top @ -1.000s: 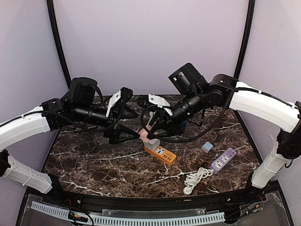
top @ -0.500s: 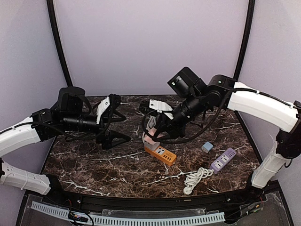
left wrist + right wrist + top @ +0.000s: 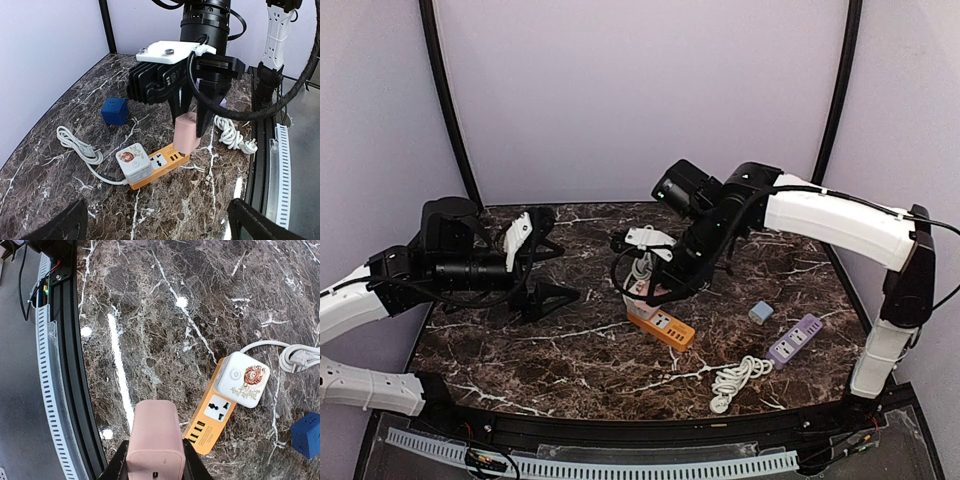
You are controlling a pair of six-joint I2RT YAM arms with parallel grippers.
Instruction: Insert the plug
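Clenching the pink plug (image 3: pixel 185 134), the right pincer (image 3: pixel 190 119) holds it above the orange power strip (image 3: pixel 165 161) at centre frame; the left pincer (image 3: pixel 552 272) gapes released, mid-left, over the bench (image 3: pixel 570 350).

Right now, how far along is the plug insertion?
Done: the pink plug is picked up and clamped in the right gripper. In hand: it hangs close to the orange power strip, not seated. The free socket beside the white cube adapter is uncovered. Left to do: line the plug up over that socket and press it in. The left gripper is open, off to the side, holding nothing.
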